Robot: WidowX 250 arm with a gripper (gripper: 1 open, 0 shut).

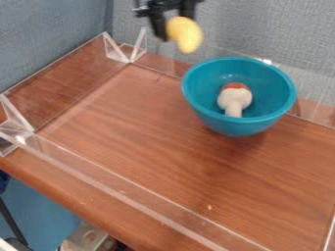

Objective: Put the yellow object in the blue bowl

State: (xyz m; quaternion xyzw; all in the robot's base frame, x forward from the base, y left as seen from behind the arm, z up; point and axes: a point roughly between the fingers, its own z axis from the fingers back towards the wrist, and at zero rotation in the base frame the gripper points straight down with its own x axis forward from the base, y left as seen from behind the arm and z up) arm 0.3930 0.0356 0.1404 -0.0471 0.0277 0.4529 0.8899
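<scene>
The wooden table [144, 127] lies bare in front; at about 2 o'clock on it sits the blue bowl [268, 113], with a mushroom-like piece [233, 99] inside. Beyond, at 12 o'clock near the top edge, the gripper [173, 18] is clamped on the yellow object [187, 34], hanging outside the bowl's far-left rim. Released here, it likely strikes the rim or falls behind the bowl.

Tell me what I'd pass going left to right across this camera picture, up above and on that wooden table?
Clear plastic corner bracket → gripper, shut on the yellow object in the air → blue bowl on the wooden table, with a mushroom-like piece lying inside it.
</scene>
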